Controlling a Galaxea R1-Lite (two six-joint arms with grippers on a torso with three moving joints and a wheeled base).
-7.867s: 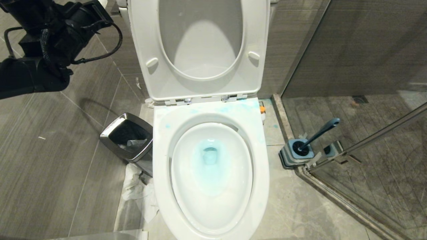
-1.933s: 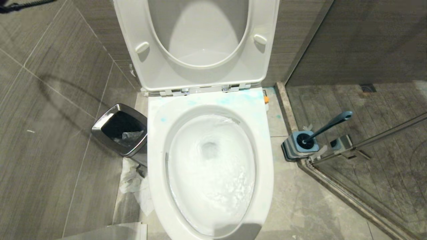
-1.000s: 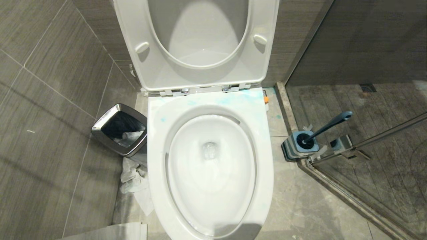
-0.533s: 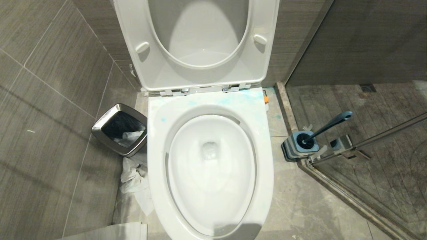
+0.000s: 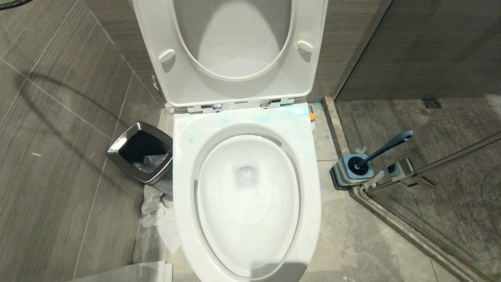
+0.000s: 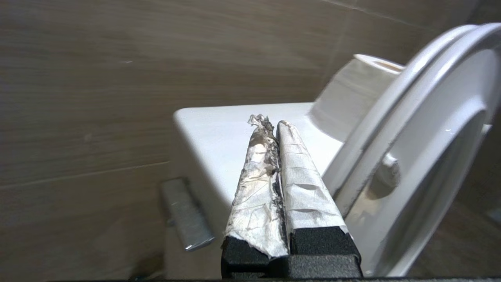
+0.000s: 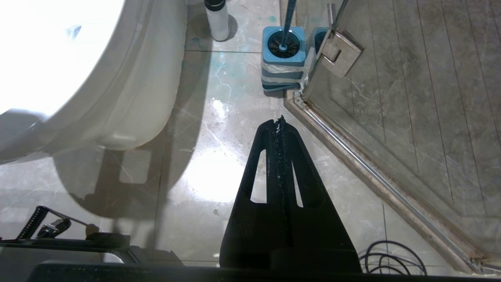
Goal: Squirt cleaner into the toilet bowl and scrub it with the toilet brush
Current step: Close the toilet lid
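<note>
The toilet bowl (image 5: 246, 196) stood open, cleaner (image 5: 270, 116) smeared behind its rim. The toilet brush (image 5: 385, 148), judged light and stiff, leaned in its holder (image 5: 349, 174); its thick handle end seemed best gripped. The left gripper (image 6: 277, 129) and right gripper (image 7: 278, 122) were closed, empty.

No text, label, brand, number or sign can be read anywhere in these views.
</note>
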